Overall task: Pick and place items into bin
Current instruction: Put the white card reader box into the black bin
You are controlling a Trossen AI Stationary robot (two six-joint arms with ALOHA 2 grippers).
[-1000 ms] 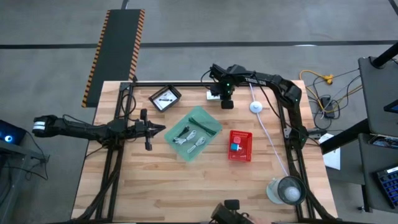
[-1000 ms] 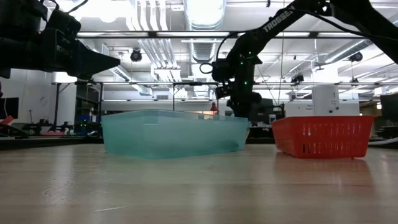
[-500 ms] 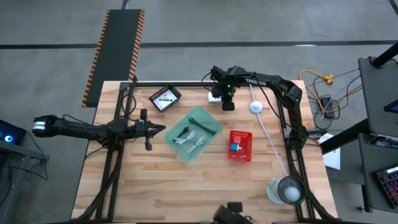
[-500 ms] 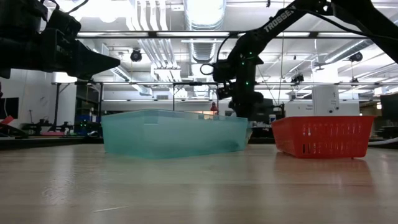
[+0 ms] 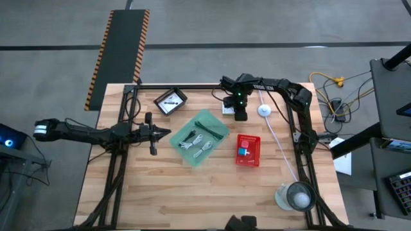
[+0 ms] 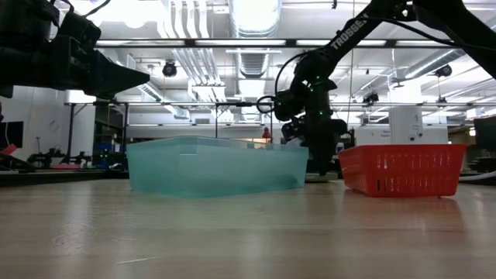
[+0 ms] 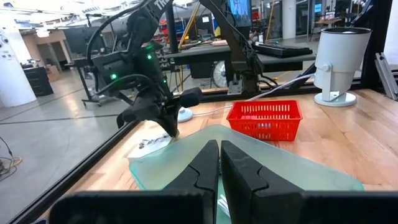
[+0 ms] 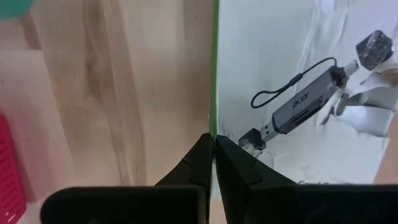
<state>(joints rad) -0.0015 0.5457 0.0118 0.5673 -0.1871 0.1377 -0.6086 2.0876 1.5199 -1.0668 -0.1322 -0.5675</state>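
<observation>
The right gripper [image 8: 212, 149] has its jaws shut at the green edge of a white sheet [image 8: 298, 74] bearing a grey USB adapter [image 8: 298, 112]. It hangs just beyond the far corner of the teal bin [image 5: 201, 137], where white coiled cables [image 5: 198, 144] lie. The left gripper [image 7: 219, 165], jaws pressed together and empty, waits beside the bin's opposite side. A red basket [image 5: 248, 149] sits near the bin on the wooden table [image 5: 160, 192]; beyond lies a workshop with ceiling ducts [image 6: 248, 23].
</observation>
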